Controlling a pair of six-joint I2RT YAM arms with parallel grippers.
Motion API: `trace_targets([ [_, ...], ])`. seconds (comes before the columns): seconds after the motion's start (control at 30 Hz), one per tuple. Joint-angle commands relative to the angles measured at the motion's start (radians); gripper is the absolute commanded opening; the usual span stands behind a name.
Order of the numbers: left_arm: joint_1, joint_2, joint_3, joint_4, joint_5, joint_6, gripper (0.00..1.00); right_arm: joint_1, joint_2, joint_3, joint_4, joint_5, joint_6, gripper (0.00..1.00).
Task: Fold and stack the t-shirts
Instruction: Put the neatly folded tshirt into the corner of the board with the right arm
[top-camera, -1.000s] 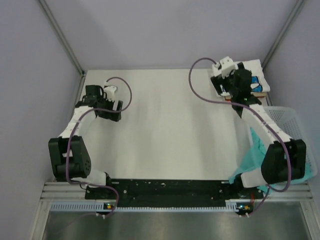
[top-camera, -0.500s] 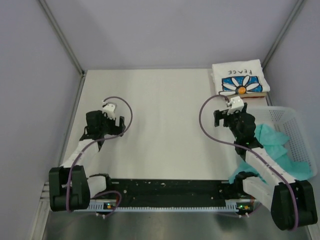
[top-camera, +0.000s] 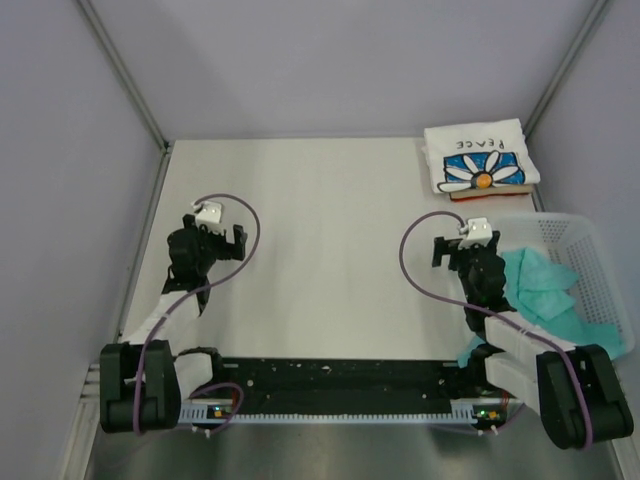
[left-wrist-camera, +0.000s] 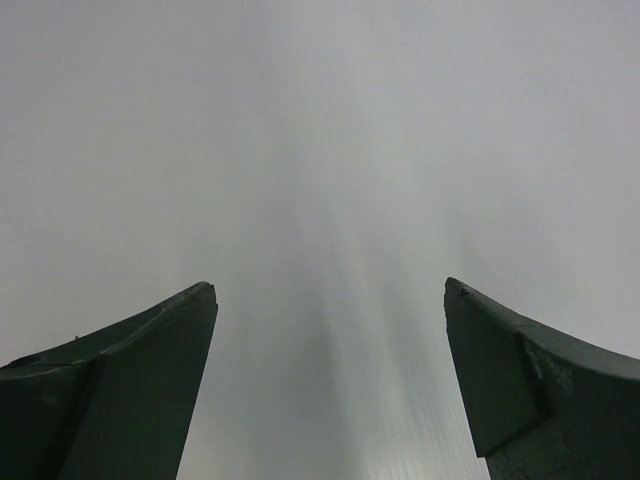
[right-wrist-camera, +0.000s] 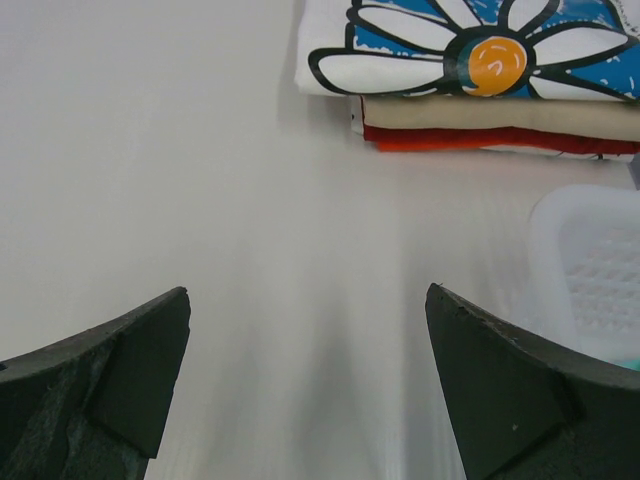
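A folded white t-shirt with blue daisy print and "PEACE" (top-camera: 477, 164) lies on top of a stack at the table's far right corner. Under it a folded tan t-shirt with a red edge (top-camera: 490, 193) shows; in the right wrist view the daisy shirt (right-wrist-camera: 470, 50) sits over the tan shirt (right-wrist-camera: 490, 117). My right gripper (top-camera: 452, 247) is open and empty, a little in front of the stack; its jaws stand wide in the right wrist view (right-wrist-camera: 308, 300). My left gripper (top-camera: 222, 240) is open and empty over bare table at the left (left-wrist-camera: 330, 290).
A white plastic mesh basket (top-camera: 590, 250) stands at the right edge, holding crumpled teal cloth (top-camera: 545, 290). Its corner shows in the right wrist view (right-wrist-camera: 590, 260). Grey enclosure walls and metal rails bound the table on the left, back and right.
The right arm has drawn back toward its base. The right gripper has left the stack in the far right corner, and the daisy shirt now lies uncovered on top.
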Motion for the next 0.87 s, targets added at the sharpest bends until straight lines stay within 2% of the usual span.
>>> trace_targets([
  [0.0,0.004,-0.001,-0.033,0.113,-0.019,-0.013,0.99,0.0,0.006,-0.021,0.156,0.011,0.012,0.99],
  [0.73,0.004,0.031,-0.022,0.096,-0.021,0.001,0.99,0.0,0.032,0.012,0.119,-0.002,0.01,0.99],
  [0.83,0.004,0.037,0.007,0.054,-0.043,-0.008,0.99,0.001,0.037,0.013,0.116,0.0,0.01,0.99],
])
